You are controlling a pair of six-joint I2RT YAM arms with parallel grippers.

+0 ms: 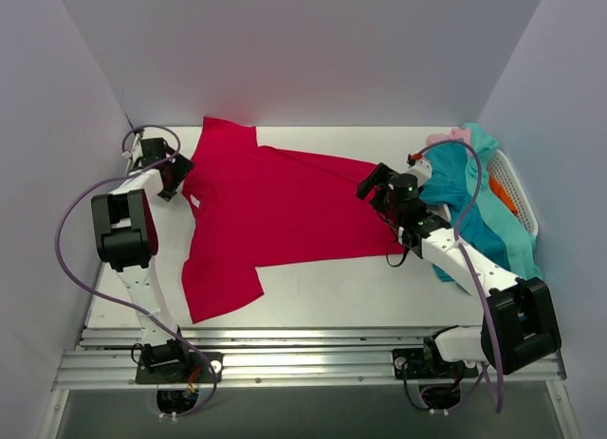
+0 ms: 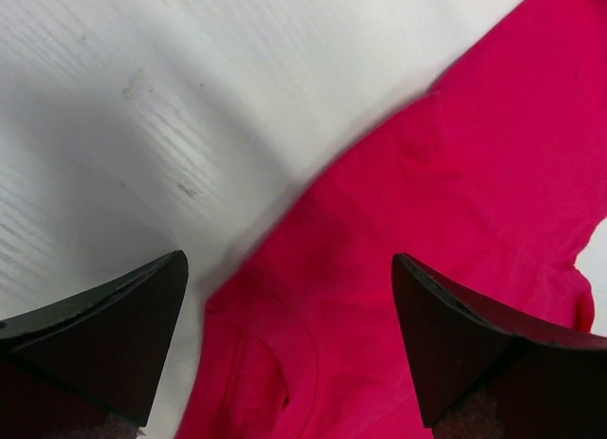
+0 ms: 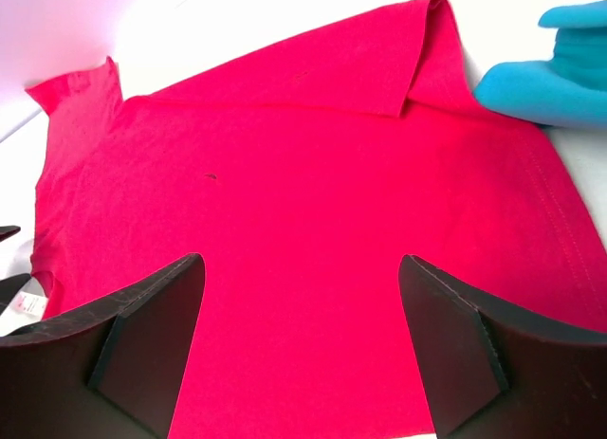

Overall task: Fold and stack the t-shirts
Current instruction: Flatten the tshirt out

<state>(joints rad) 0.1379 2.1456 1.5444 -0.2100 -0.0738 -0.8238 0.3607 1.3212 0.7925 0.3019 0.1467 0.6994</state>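
A crimson red t-shirt (image 1: 275,211) lies spread across the middle of the white table, one sleeve pointing to the back left and one to the front left. My left gripper (image 1: 175,173) hovers open at the shirt's left edge; in the left wrist view the neckline seam (image 2: 313,363) lies between the open fingers (image 2: 289,259). My right gripper (image 1: 379,188) stands open over the shirt's right end, with only flat red cloth (image 3: 303,155) under the jaws (image 3: 299,259). The hem corner (image 3: 427,50) is folded over. Teal t-shirts (image 1: 474,207) and a pale pink one (image 1: 448,136) are heaped at the right.
A white slotted basket (image 1: 512,183) stands at the far right, under and behind the teal heap, with something orange inside. Grey walls close in the table at the back and both sides. Teal cloth (image 3: 560,69) lies just beside the red shirt's right end.
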